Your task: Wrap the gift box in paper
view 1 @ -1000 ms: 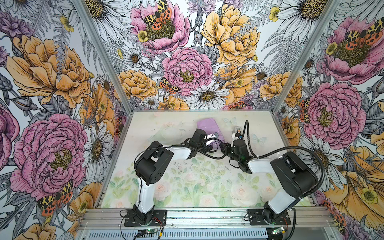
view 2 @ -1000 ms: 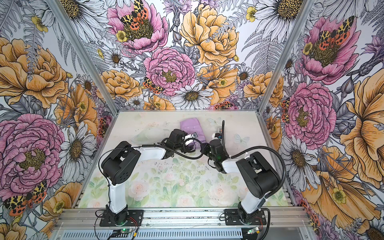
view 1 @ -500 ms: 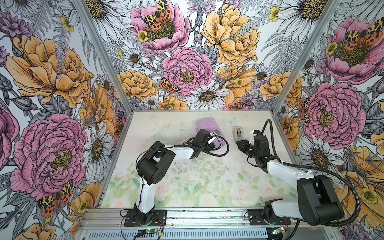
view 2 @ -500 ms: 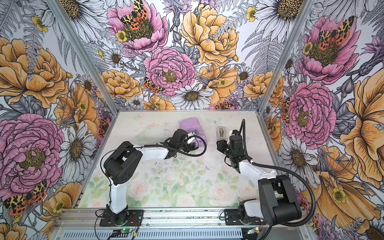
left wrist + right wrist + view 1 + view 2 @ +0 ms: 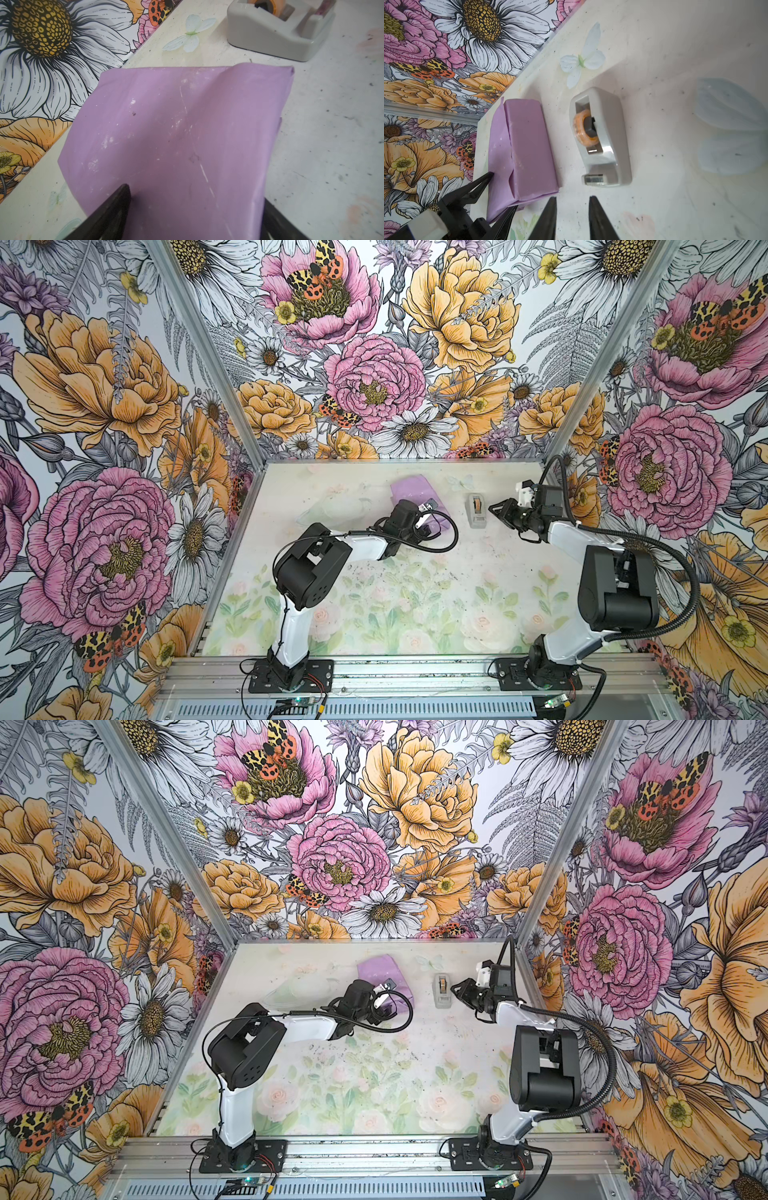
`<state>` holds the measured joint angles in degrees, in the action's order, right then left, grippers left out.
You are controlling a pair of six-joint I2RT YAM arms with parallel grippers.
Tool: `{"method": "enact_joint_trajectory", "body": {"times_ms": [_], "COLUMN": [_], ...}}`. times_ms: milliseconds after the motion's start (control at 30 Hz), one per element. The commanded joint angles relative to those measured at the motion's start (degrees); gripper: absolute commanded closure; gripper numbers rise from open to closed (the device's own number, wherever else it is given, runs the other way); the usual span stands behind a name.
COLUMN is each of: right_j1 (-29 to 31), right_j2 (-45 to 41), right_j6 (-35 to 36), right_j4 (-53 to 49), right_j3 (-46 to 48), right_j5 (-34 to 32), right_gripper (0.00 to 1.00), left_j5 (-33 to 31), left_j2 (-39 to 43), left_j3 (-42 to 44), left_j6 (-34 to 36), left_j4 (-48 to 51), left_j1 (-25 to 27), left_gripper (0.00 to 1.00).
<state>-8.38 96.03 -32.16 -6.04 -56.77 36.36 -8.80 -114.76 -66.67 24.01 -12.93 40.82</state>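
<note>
Right gripper [image 5: 572, 216] has swung right off the gift box [image 5: 529, 149], now near the tape dispenser [image 5: 602, 137], jaws narrowly apart, empty. Left gripper [image 5: 193, 209] straddles the box's near end over the paper [image 5: 176, 128], jaws wide against its sides.

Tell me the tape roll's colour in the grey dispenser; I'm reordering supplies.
Orange, around a dark core. The tape roll in the dispenser shows best in the right wrist view.

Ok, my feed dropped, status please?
Left gripper clamped across gift box, paper folded over it. Right gripper open, empty, facing tape dispenser. Nothing in the way.
</note>
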Motion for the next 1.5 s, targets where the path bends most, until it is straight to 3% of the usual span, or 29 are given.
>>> {"method": "enact_joint_trajectory", "body": {"times_ms": [0,267,700,1467], "right_j1": [-0.41,-0.28,-0.23,-0.13], "right_j2": [4.56,13.83,19.87,27.23], "right_j6": [5.77,10.59,14.73,18.63], "right_j4": [-5.42,-9.41,-14.09,-22.27], "right_j3": [-5.74,-12.96,-17.13,-24.76], "right_j5": [6.73,10.76,11.34,16.06], "right_gripper": [0.71,0.71,0.70,0.77], "left_j5": [0.80,1.23,1.42,1.95], "left_j2": [-3.17,-3.17,-2.65,-2.38], "left_j3": [3.35,3.57,3.92,4.43], "left_j6": [-4.25,-4.61,-4.80,-4.94], "left_j4": [10.55,10.10,9.57,9.13], "left_j1": [-0.83,-1.44,-1.99,-2.52], "left_gripper": [0.15,0.15,0.15,0.14]}}
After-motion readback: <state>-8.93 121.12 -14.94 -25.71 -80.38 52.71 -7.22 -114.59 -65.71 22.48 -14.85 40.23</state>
